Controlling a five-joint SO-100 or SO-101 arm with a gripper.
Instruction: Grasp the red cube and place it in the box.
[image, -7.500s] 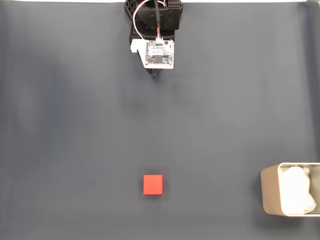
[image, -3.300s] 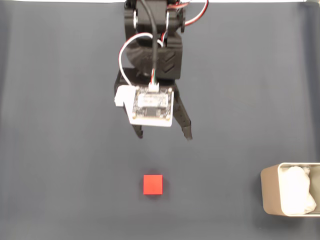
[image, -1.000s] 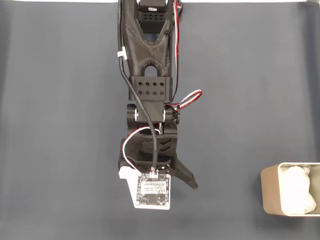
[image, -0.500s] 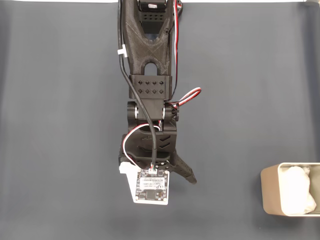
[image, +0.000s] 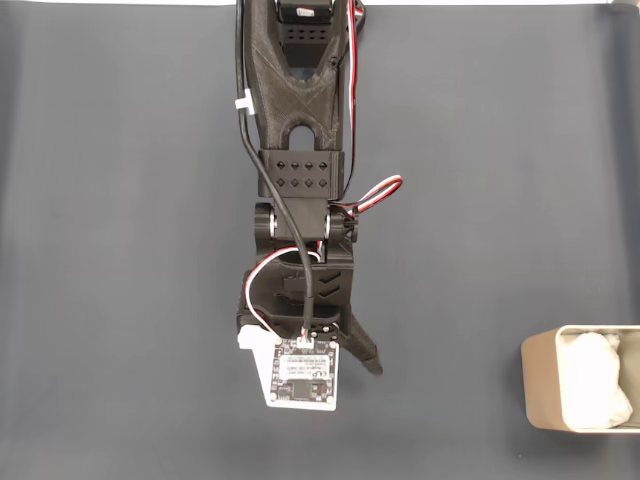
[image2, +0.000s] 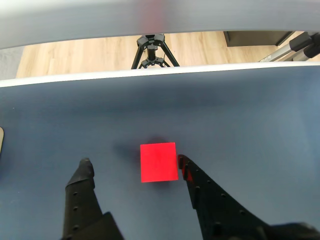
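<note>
In the wrist view the red cube (image2: 158, 161) lies flat on the dark grey mat between my gripper's (image2: 134, 164) black fingers. The right fingertip (image2: 183, 163) sits right at the cube's right side, while the left fingertip (image2: 85, 168) stands well clear of it. The gripper is open. In the fixed view the arm (image: 300, 150) reaches down the middle of the mat and its white camera board (image: 300, 378) hides the cube; one finger (image: 362, 350) pokes out to the right. The beige box (image: 540, 390) with white paper sits at the lower right edge.
The dark grey mat (image: 120, 250) covers the whole table. Beyond its far edge, the wrist view shows a wooden floor and a black tripod (image2: 150, 47). A beige sliver (image2: 1, 140) touches that view's left edge.
Since a second ago the finger sticking out on the right has swung inward a little, narrowing the jaws. The arm has hardly moved, and the cube stays hidden under the gripper.
</note>
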